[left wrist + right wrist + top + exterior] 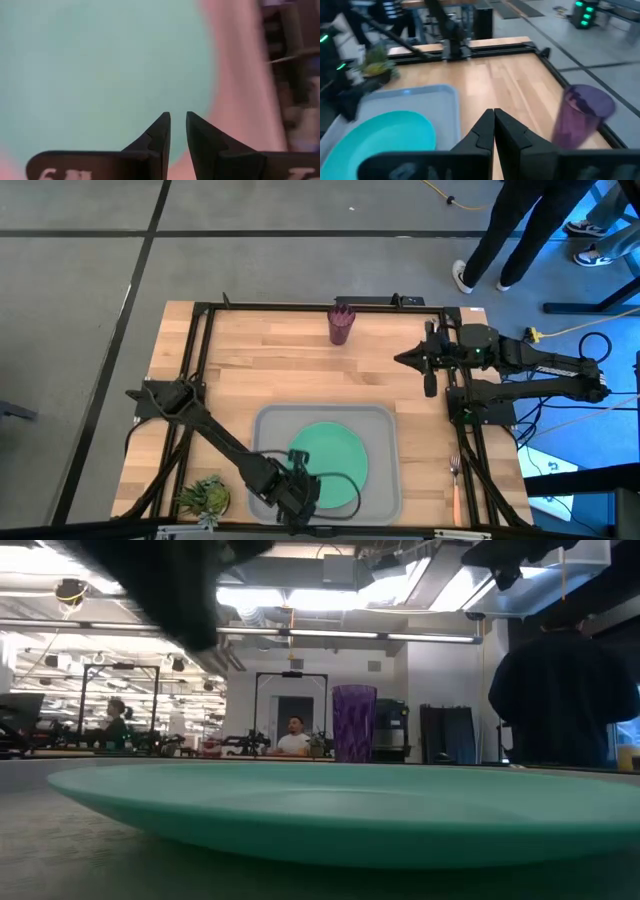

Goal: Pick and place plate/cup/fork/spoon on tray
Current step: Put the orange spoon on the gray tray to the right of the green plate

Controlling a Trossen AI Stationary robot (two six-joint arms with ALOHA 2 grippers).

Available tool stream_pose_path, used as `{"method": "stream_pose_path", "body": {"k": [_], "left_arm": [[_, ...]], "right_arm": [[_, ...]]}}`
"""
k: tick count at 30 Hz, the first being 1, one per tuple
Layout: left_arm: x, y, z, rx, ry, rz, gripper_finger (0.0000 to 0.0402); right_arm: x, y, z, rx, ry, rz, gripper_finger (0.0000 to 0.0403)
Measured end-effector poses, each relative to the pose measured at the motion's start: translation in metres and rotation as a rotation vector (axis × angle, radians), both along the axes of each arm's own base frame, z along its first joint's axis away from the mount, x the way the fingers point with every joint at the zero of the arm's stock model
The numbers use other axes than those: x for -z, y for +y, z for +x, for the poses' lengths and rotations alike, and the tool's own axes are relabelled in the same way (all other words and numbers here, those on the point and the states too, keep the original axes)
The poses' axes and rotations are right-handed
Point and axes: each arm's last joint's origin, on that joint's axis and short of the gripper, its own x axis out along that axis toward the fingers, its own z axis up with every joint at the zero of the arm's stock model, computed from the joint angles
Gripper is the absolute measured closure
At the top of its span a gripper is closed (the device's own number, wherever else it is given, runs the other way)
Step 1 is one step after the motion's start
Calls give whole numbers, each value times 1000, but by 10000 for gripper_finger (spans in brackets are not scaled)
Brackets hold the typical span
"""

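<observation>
The green plate (330, 460) lies flat in the light-grey tray (385, 420) at the table's near middle. My left gripper (300, 490) hovers over the plate's near-left part; in its wrist view the fingertips (177, 116) stand slightly apart with nothing between them. The purple cup (341, 326) stands upright on the wood at the far edge. To the right of the tray the fork (457, 480) lies on the table. The spoon is out of view. My right gripper (400, 359) is shut and waits raised at the far right, pointing toward the cup.
A small potted plant (205, 496) sits at the near left corner. Black frame rails (300, 305) run along the table's far and side edges. A person's legs (500, 240) show on the floor beyond the far right. Bare wood lies between cup and tray.
</observation>
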Motion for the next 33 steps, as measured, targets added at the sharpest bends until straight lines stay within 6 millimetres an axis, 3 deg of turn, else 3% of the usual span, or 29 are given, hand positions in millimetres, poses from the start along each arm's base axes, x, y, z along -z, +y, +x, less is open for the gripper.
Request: {"method": "stream_pose_path", "body": {"k": [9, 16, 24, 31, 33], "left_arm": [[-63, 44, -9, -292, -111, -68, 348], [-90, 64, -21, -377, -109, -137, 348], [-111, 93, -39, -507, -122, -33, 348], [-110, 120, -56, -545, 55, 143, 348], [-109, 127, -59, -522, 105, 197, 348]], "right_arm": [[0, 4, 0, -92, -2, 15, 386], [4, 17, 6, -202, 36, 12, 386], [22, 31, 31, -253, 164, 93, 386], [44, 35, 57, -221, 312, 169, 386], [39, 35, 67, -214, 342, 172, 386]]}}
